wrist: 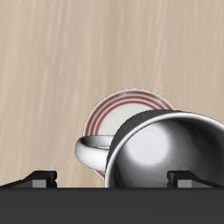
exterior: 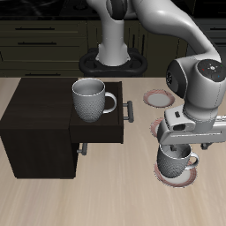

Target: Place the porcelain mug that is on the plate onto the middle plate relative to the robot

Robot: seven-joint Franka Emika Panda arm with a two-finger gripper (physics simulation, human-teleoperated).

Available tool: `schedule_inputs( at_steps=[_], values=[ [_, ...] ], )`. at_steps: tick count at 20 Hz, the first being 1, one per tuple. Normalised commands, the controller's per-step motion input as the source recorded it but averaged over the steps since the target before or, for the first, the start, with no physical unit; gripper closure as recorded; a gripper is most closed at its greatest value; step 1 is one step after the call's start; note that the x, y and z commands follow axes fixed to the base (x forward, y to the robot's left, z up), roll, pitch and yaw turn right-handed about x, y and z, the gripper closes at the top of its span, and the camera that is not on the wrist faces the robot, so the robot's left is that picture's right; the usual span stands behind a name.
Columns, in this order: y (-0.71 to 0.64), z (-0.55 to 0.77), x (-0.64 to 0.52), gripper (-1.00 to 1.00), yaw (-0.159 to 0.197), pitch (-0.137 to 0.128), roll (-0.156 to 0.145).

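The porcelain mug stands on the plate nearest the table's front edge. My gripper is right above it, jaws open wide. In the wrist view the mug is very close, its loop handle between my fingertips, and one fingertip sits over its opening. The plate shows beneath it. The middle plate lies just farther back and is partly hidden by my hand. A third identical plate lies farther back still.
A dark wooden cabinet with an open drawer stands beside the plates. A larger look-alike grey-white mug stands in the drawer. The robot base is at the table's back.
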Motion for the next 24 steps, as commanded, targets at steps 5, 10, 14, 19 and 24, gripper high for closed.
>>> schedule_inputs(
  at_steps=[5,10,14,19,24],
  values=[
    [0.11,-0.65,-0.07,-1.00,0.002,0.105,0.038],
    [-0.07,-0.13,-0.07,1.00,-0.016,0.024,0.018],
    [-0.15,0.22,-0.08,1.00,-0.053,0.001,-0.028],
    [-0.07,0.46,-0.16,1.00,-0.034,-0.029,-0.011],
    [-0.01,0.46,-0.19,1.00,-0.017,-0.058,0.010]
  ],
)
